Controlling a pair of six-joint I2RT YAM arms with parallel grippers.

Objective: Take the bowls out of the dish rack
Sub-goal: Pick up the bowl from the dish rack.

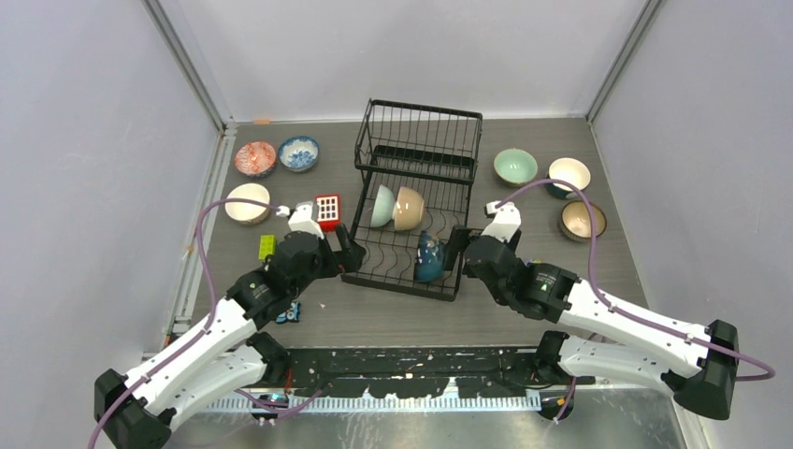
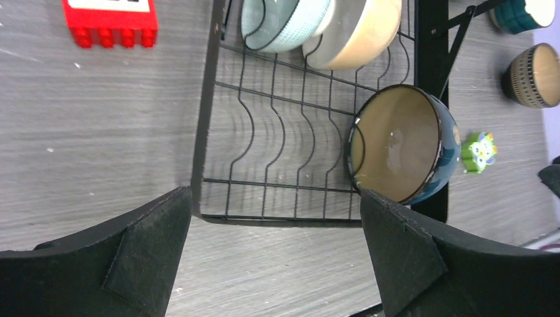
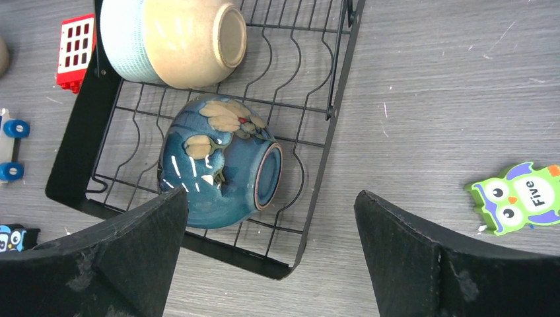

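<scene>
Lying on its side in the big black wire dish rack (image 1: 402,286), the dark blue round ceramic bowl (image 3: 218,168) sits between the left pincer (image 2: 274,195) and the right pincer (image 3: 271,198). Both pincers are spread apart, holding nothing.

Your left arm (image 1: 210,332) reaches from the near edge toward the table's middle, the left gripper (image 1: 344,251) with jaws spread wide. Your right arm (image 1: 617,313) mirrors it from the near right corner, the right gripper (image 1: 460,246) equally wide apart.

White arms (image 1: 220,327) with black joints, a purple cable (image 1: 197,248) looping along each (black, matte gripper fingers (image 2: 145,257)).
</scene>
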